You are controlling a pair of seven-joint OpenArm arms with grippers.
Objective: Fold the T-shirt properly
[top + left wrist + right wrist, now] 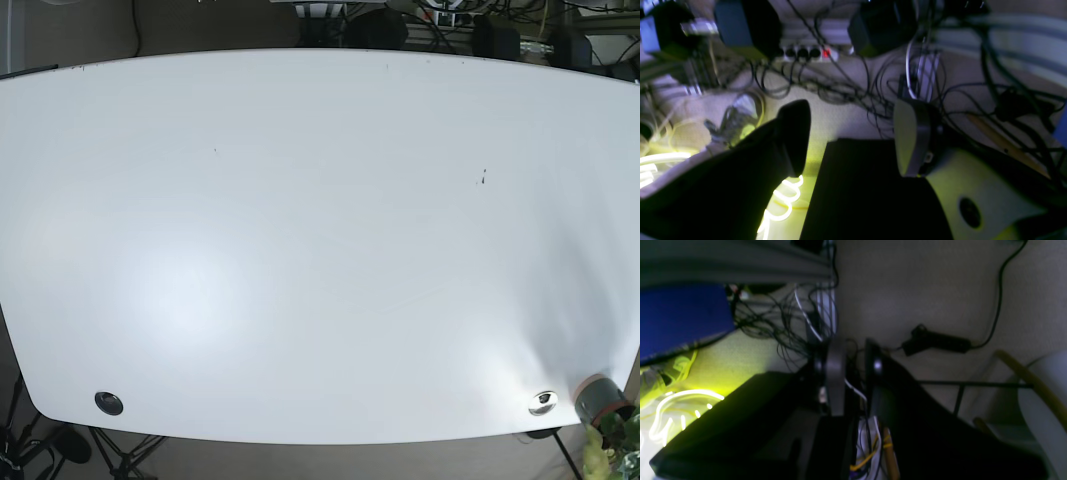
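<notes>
Left hand [850, 136] gapes wide, right hand [853, 373] nearly closed, both beyond the white table [320, 250] edges.

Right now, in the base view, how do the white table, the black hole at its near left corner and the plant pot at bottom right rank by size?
1. Table
2. Plant pot, partly cut off
3. Black hole

The table [320, 250] is plain white, with two small dark specks and a black round hole near its front left corner. Near the front right corner sit a silver cap [542, 402] and a green plant [612, 450]. Below, black cables [853, 83] cross a pale beige floor [923, 290], beside a blue box [680, 316].
</notes>
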